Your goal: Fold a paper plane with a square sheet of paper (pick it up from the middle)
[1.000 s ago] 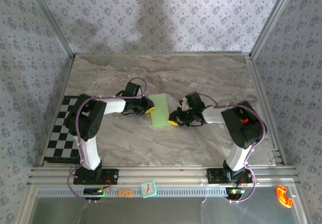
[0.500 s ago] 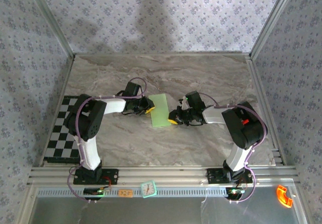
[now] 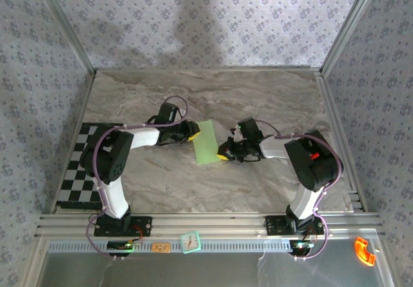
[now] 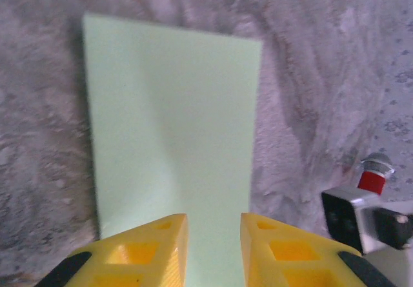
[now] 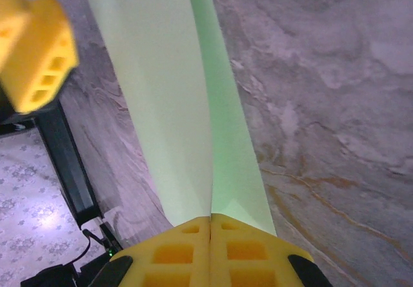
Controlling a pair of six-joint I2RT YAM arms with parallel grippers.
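Observation:
The square sheet of paper point(image 3: 206, 142) is pale green and lies on the marble table point(image 3: 258, 93), folded into a narrow rectangle. In the left wrist view the sheet of paper point(image 4: 168, 119) lies flat below my left gripper point(image 4: 214, 226), which is open with a clear gap between its yellow fingers point(image 4: 155, 242). That left gripper point(image 3: 192, 132) hovers at the sheet's left edge. My right gripper point(image 3: 222, 153) is at the sheet's near right corner. In the right wrist view my right gripper point(image 5: 211, 221) is shut on the paper's edge, and the sheet of paper point(image 5: 168, 106) rises there in two layers.
A black-and-white checkered mat point(image 3: 80, 164) lies at the table's left edge. Patterned walls point(image 3: 206, 22) close in the back and both sides. Along the metal front rail point(image 3: 213, 226) sit a small green clock point(image 3: 190, 242) and an orange piece point(image 3: 364, 251).
The right gripper has shut on the paper's near right edge. The left gripper has opened slightly and shifted a little toward the back.

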